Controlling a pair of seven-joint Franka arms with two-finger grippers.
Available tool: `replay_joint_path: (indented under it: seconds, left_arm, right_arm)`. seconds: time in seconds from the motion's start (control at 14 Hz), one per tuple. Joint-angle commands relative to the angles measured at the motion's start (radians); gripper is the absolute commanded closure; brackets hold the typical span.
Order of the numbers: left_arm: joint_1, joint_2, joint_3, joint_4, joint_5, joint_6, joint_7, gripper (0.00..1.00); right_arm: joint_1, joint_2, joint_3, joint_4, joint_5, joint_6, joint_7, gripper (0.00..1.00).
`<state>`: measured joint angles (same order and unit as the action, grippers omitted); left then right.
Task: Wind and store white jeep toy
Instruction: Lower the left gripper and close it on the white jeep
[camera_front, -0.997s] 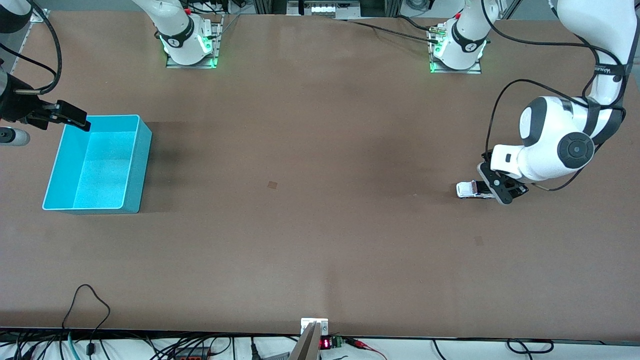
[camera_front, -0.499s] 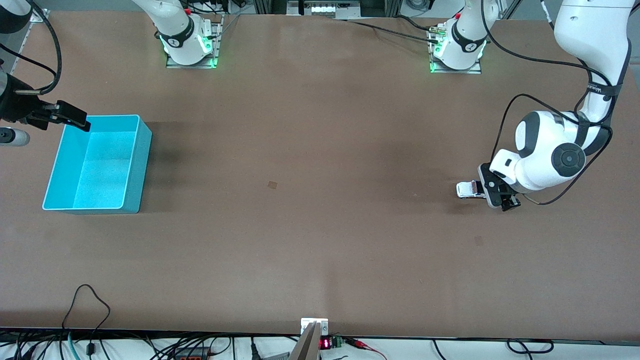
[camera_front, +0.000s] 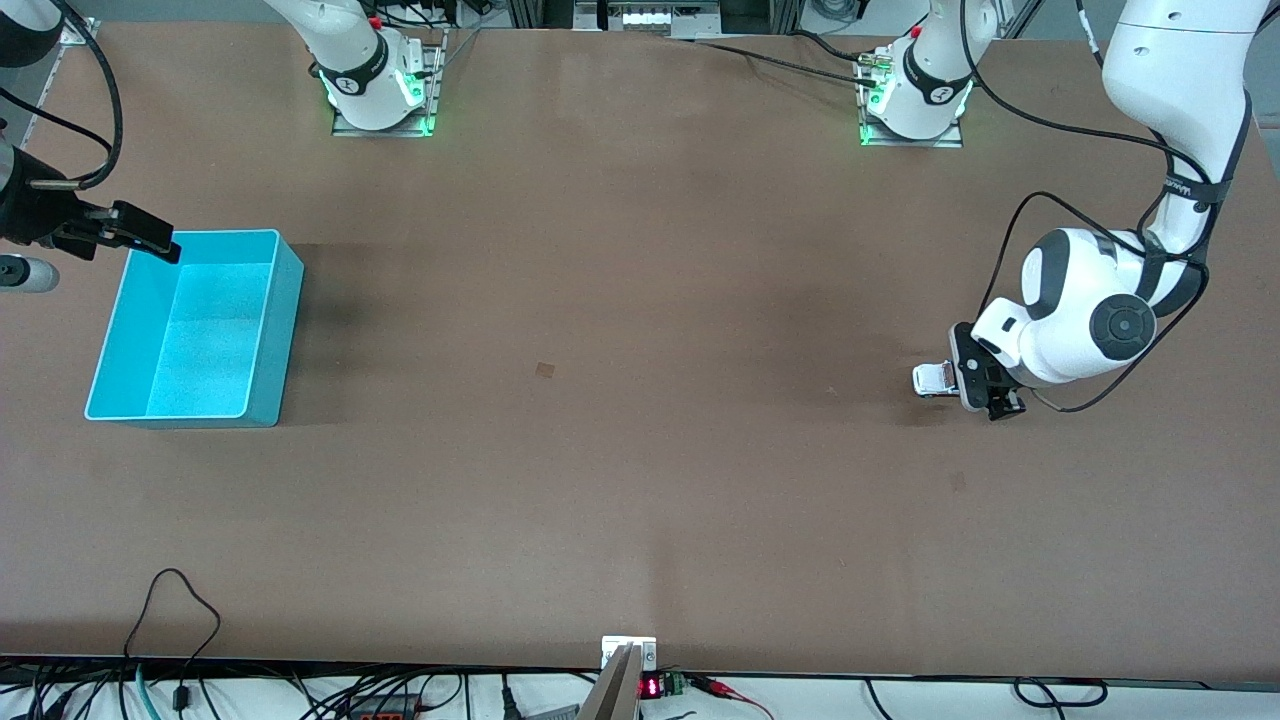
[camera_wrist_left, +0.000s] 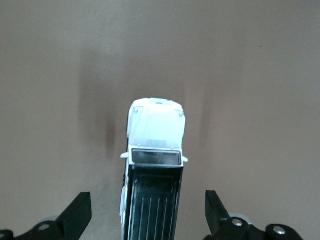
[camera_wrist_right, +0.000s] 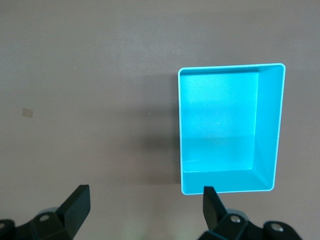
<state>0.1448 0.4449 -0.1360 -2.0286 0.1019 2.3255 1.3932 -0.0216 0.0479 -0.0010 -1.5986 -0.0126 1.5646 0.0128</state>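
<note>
Left gripper (camera_wrist_left: 147, 220) hangs low over the white jeep toy (camera_wrist_left: 155, 170), fingers (camera_wrist_left: 77, 215) spread wide either side, nothing grasped yet. Jeep sits on the table (camera_front: 640, 450) at the left arm's end. Pickup step: next, prob. close on its flanks. Right gripper (camera_front: 140, 238) waits, released, over the turquoise bin (camera_front: 280, 330) rim.

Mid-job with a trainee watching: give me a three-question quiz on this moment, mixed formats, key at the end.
1. True or false: the left gripper is clamped on the white jeep toy.
2. What is inside the turquoise bin? A) the jeep B) nothing visible C) a cable
3. Fill in: the right gripper waits over the bin's ____.

Key: 1. False; its fingers stand open on either side of the jeep, which sits on the table. 2. B. 3. Corner, the one farthest from the front camera at the right arm's end.
</note>
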Motion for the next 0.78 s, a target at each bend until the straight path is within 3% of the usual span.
replay_joint_path:
  seconds: [0.0, 0.71]
  left_arm:
    - [0.013, -0.003, -0.013, -0.027, 0.019, 0.040, 0.078, 0.00]
    - [0.032, 0.002, -0.013, -0.093, 0.022, 0.115, 0.119, 0.02]
  right_arm:
    - [-0.001, 0.009, -0.004, 0.019, 0.017, -0.003, -0.014, 0.00]
    - [-0.003, 0.015, -0.004, 0.019, 0.039, -0.002, -0.014, 0.00]
